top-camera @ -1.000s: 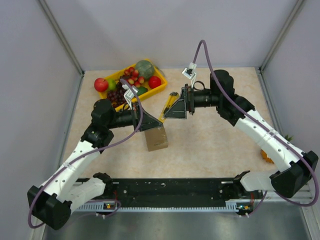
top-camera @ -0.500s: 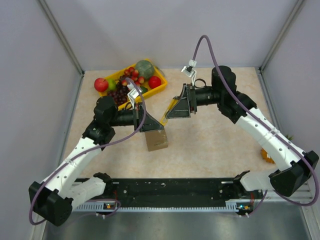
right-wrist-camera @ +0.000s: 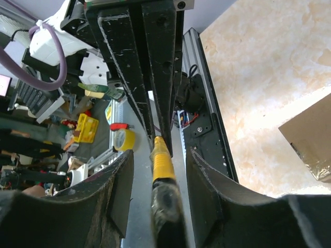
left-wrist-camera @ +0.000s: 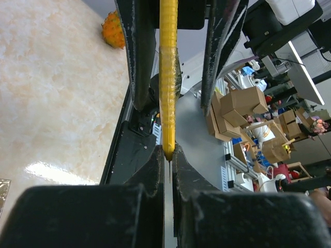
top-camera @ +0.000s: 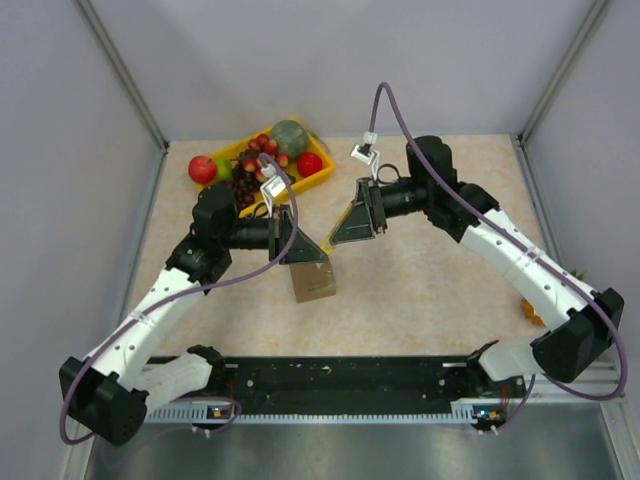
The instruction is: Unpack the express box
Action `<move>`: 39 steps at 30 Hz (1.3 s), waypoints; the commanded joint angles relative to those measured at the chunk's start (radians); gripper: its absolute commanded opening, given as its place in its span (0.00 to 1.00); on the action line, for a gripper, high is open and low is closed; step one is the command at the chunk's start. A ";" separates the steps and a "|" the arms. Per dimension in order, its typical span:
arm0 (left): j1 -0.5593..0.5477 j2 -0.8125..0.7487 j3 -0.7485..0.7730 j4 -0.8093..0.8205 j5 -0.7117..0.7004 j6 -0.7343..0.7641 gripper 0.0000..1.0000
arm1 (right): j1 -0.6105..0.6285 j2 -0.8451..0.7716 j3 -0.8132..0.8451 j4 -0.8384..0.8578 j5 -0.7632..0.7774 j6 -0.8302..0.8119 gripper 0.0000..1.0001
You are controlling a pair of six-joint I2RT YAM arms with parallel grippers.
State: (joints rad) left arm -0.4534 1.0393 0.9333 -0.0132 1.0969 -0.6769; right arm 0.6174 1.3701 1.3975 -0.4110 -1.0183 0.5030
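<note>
The express box (top-camera: 313, 281), small and of brown cardboard, lies on the table under the left gripper; one corner of the express box (right-wrist-camera: 309, 138) shows in the right wrist view. My left gripper (top-camera: 318, 247) hangs above it, shut on the blade end of a yellow utility knife (top-camera: 344, 218). In the left wrist view the knife (left-wrist-camera: 168, 77) runs straight up from the left gripper (left-wrist-camera: 166, 153). My right gripper (right-wrist-camera: 160, 155) straddles the knife's handle (right-wrist-camera: 161, 166), open, with a gap on each side.
A yellow tray (top-camera: 318, 178) of fruit stands at the back left. An orange spiky fruit (top-camera: 533, 312) lies by the right arm's base, and the same fruit (left-wrist-camera: 114, 30) shows in the left wrist view. Grey walls close in the table on three sides.
The right gripper has barely moved along the knife's handle and its jaws have narrowed around it. The left gripper keeps its hold, almost in place.
</note>
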 commanded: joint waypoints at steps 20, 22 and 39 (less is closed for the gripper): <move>-0.004 0.038 0.058 -0.079 0.026 0.109 0.00 | 0.015 0.026 0.089 -0.015 -0.075 -0.080 0.34; -0.004 0.039 0.064 -0.083 0.024 0.109 0.00 | 0.018 0.029 0.087 -0.029 -0.085 -0.096 0.35; -0.004 0.053 0.090 -0.146 0.014 0.155 0.00 | 0.025 0.055 0.126 -0.193 -0.039 -0.224 0.19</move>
State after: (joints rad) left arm -0.4580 1.0874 0.9821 -0.1963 1.1339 -0.5434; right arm 0.6197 1.4189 1.4689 -0.5945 -1.0500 0.3038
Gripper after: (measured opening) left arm 0.034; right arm 0.246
